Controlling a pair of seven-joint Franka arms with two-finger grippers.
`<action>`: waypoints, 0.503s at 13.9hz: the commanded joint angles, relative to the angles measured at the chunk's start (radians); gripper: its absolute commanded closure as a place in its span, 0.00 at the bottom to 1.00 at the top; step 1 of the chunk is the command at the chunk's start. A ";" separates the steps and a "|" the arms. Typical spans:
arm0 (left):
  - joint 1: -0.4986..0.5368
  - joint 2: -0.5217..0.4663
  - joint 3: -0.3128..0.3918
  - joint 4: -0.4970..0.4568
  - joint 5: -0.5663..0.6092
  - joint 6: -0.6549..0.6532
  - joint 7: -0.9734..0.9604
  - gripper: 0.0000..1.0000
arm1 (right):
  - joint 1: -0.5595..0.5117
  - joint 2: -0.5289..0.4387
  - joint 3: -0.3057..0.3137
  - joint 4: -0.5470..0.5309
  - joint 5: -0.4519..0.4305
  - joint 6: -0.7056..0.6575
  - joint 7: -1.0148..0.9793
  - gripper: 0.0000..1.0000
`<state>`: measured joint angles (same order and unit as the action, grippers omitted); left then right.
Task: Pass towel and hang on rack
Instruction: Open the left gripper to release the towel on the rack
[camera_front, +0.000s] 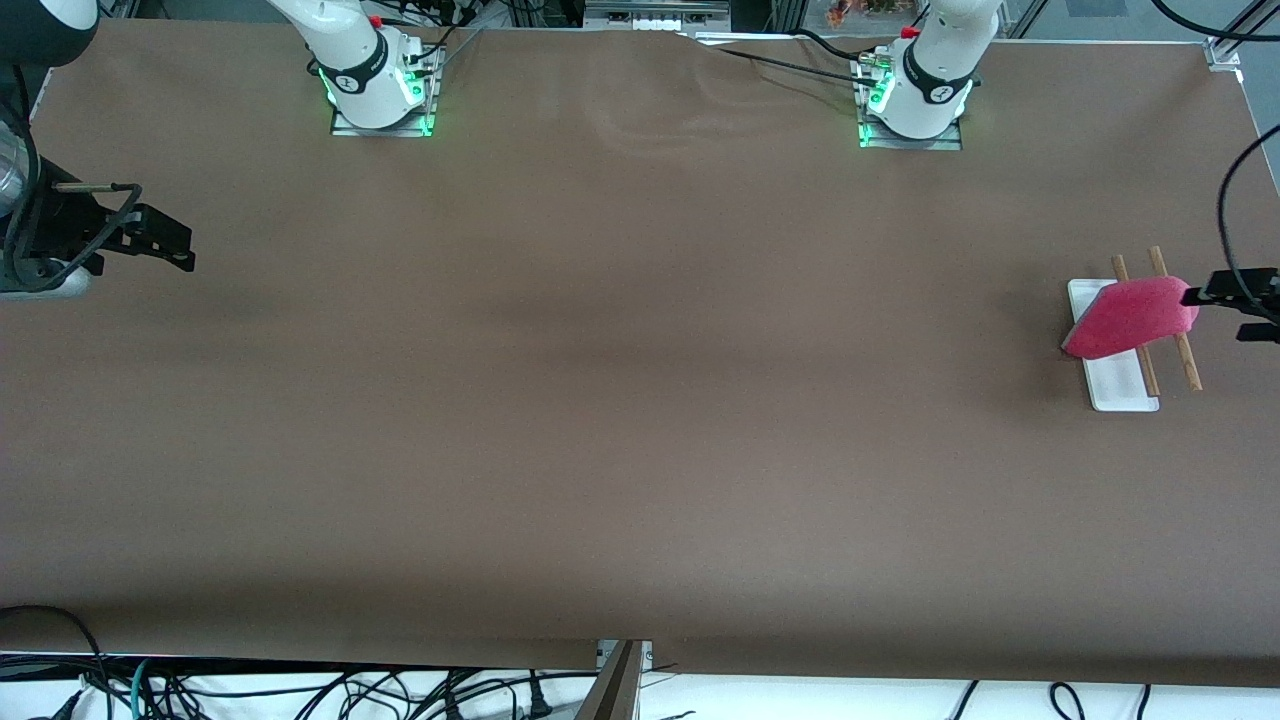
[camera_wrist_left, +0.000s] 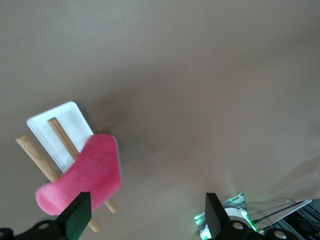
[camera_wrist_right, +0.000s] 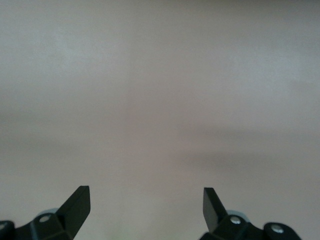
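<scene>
The towel (camera_front: 1132, 316), one pink-red fuzzy cloth, lies draped over the rack (camera_front: 1112, 378) at the left arm's end of the desk (camera_front: 640, 400). It covers the middle of both rods, with one edge hanging down over the white base. There is one rack, with two thin brown rods running side by side above a flat white rectangular base. In the left wrist view the towel (camera_wrist_left: 85, 177) hides the rods' middle stretch, while the rods' ends and part of the rack (camera_wrist_left: 60, 127) base show bare.

No brand or writing can be read on the towel, the rack or the desk.

The left tool (camera_front: 1215, 292) hovers just beside the towel's outer edge, toward the left arm's end of the desk. Its fingers stand wide apart and hold nothing. In the left wrist view the left tool (camera_wrist_left: 147, 212) shows one fingertip in front of the towel's lower edge; whether they touch I cannot tell.

The right tool (camera_front: 172, 245) waits over the bare desk at the right arm's end, well apart from the towel. In its own wrist view the right tool (camera_wrist_right: 146, 205) has its fingers spread wide, empty.
</scene>
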<state>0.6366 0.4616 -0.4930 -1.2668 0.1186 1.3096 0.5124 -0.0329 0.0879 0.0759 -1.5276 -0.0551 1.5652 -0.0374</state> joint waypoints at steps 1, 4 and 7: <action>-0.139 -0.234 0.094 -0.230 0.000 0.056 -0.162 0.00 | 0.002 0.012 -0.002 0.027 0.014 -0.005 -0.012 0.00; -0.392 -0.285 0.324 -0.255 -0.109 0.059 -0.328 0.00 | 0.002 0.012 -0.002 0.026 0.014 -0.005 -0.012 0.00; -0.414 -0.409 0.352 -0.424 -0.157 0.199 -0.380 0.00 | 0.001 0.010 -0.002 0.027 0.014 -0.005 -0.012 0.00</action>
<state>0.2292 0.1679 -0.1740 -1.5260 -0.0073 1.3994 0.1594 -0.0327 0.0880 0.0759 -1.5274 -0.0549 1.5653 -0.0374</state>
